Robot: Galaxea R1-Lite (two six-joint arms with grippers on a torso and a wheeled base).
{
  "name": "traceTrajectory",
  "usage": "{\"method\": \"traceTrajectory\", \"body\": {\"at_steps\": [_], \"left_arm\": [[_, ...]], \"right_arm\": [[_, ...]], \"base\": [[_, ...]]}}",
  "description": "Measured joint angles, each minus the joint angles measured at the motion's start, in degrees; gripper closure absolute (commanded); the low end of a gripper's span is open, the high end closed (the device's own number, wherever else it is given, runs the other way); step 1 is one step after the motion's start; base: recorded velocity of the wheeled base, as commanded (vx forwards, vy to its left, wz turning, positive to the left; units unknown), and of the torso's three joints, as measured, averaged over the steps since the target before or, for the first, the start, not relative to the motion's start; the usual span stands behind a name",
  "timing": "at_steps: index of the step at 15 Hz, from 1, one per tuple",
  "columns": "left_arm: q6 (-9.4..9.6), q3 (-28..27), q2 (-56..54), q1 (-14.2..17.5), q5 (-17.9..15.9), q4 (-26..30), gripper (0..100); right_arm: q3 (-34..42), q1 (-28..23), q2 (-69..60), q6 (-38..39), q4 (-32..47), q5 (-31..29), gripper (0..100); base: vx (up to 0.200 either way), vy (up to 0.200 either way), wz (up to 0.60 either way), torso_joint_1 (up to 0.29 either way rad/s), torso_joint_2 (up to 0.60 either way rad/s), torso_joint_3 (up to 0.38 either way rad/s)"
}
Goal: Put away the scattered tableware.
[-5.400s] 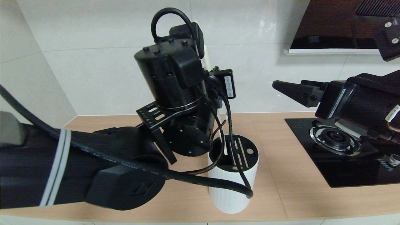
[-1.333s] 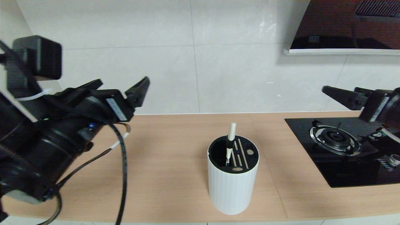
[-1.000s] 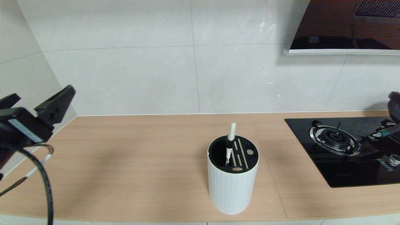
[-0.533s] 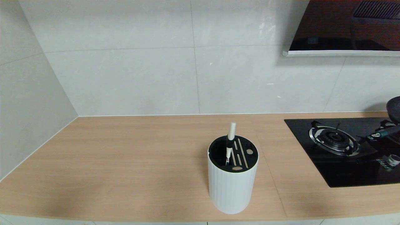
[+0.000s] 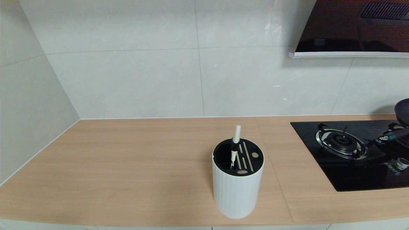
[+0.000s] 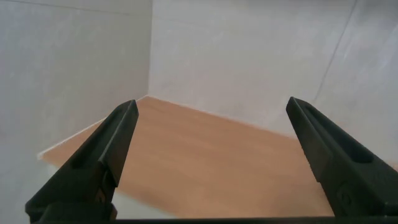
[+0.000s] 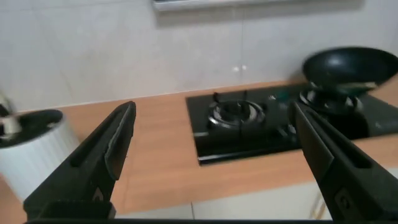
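In the head view a white ribbed holder (image 5: 238, 191) stands upright on the tabletop (image 5: 143, 159) near its front edge. A cream-handled utensil (image 5: 236, 135) sits in its black slotted top, handle pointing to 12 o'clock. A black stove (image 5: 348, 159) lies apart at the holder's 3 o'clock. In the left wrist view the left end effector (image 6: 211, 106) is spread wide, holding nothing. In the right wrist view the right end effector (image 7: 212, 109) is equally wide, with the holder, stove and a dark pan (image 7: 348, 65) beyond.

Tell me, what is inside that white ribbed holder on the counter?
One utensil with a cream handle stands in the white holder, rising past its black slotted insert. Its lower end is hidden inside, so its kind cannot be told.
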Motion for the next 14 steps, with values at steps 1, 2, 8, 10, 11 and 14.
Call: {"method": "traceTrajectory", "body": {"at_steps": [1, 2, 8, 10, 11, 14], "left_arm": [[0.38, 3.4, -0.8, 0.4, -0.4, -0.5, 0], [0.71, 6.8, -1.3, 0.7, -1.2, -1.2, 0], [0.77, 17.4, -2.0, 1.0, -7.8, -1.6, 0], [0.76, 17.5, -2.1, 1.0, -8.8, -1.5, 0], [1.04, 17.6, -2.1, 1.0, -8.9, -1.5, 0], [1.23, 17.6, -2.1, 1.0, -9.3, -1.5, 0]], "right_arm": [[2.6, 0.0, -0.3, -0.1, -0.3, 0.0, 0], [5.3, -0.1, -0.5, -0.2, -1.4, 0.0, 0], [23.0, 0.0, -0.9, -2.1, -14.8, 4.3, 0], [23.6, 0.0, -0.9, -1.4, -14.1, 5.4, 0], [23.8, 0.0, -0.9, -1.3, -14.2, 6.0, 0], [24.0, 0.0, -0.9, -1.3, -14.1, 6.3, 0]], "base": [[0.000, 0.000, 0.00, 0.000, 0.00, 0.000], [0.000, 0.000, 0.00, 0.000, 0.00, 0.000], [0.000, 0.000, 0.00, 0.000, 0.00, 0.000], [0.000, 0.000, 0.00, 0.000, 0.00, 0.000], [0.000, 0.000, 0.00, 0.000, 0.00, 0.000], [0.000, 0.000, 0.00, 0.000, 0.00, 0.000]]}}
